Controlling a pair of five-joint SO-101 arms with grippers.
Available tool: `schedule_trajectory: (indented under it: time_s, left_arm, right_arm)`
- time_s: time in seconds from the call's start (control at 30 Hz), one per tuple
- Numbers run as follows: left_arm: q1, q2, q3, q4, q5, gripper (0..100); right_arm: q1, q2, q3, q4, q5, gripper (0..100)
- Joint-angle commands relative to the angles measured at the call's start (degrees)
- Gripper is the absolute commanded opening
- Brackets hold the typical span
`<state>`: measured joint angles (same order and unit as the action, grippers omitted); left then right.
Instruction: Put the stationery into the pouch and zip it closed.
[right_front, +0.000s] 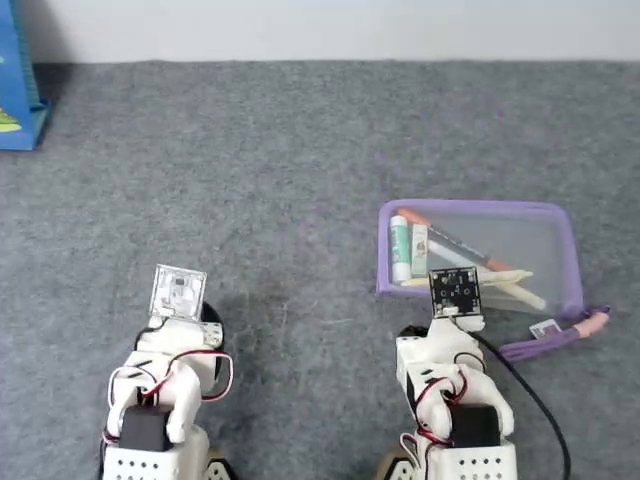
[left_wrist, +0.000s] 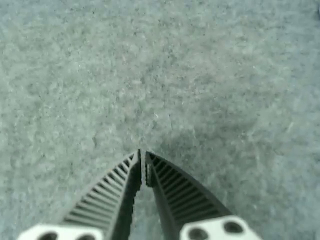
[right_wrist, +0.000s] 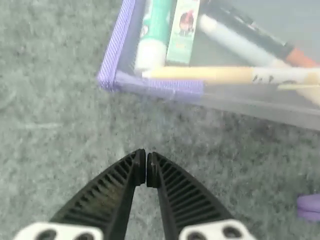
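The light is bright and even, falling softly from above onto the grey carpet (right_front: 300, 150). The wall (right_front: 330, 30) at the back is nearly washed out to white. A dark corner sits behind the blue box (right_front: 14, 90). Small dark shadows pool close against each arm's base. The pouch (right_front: 572, 250) shows a pale sheen on its clear face, with no hard glare. A faint shadow lies just ahead of the left gripper (left_wrist: 144, 161). A dim band runs on the carpet along the pouch's near edge, ahead of the right gripper (right_wrist: 146, 167).
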<state>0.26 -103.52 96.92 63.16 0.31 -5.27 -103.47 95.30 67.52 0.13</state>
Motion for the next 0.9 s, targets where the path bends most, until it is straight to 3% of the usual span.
schedule_trajectory:
  time_s: [0.0,0.27,0.5,0.87]
  left_arm:
    - [-0.26,-0.88,-0.48,1.76,-0.44,1]
    - [-0.09,-0.88,-0.48,9.41,-0.26,1]
    - [0.09,-0.88,-0.48,9.14,-0.26,1]
    - [0.09,-0.88,-0.48,9.14,-0.26,1]
  right_arm:
    - [0.75,-0.48,1.14,1.71,-0.35,0.9]
    - [0.84,-0.48,1.05,6.37,-0.62,0.9]
    - [0.84,-0.48,1.14,6.37,-6.07,0.9]
    - [0.84,-0.48,1.14,7.34,0.18,0.9]
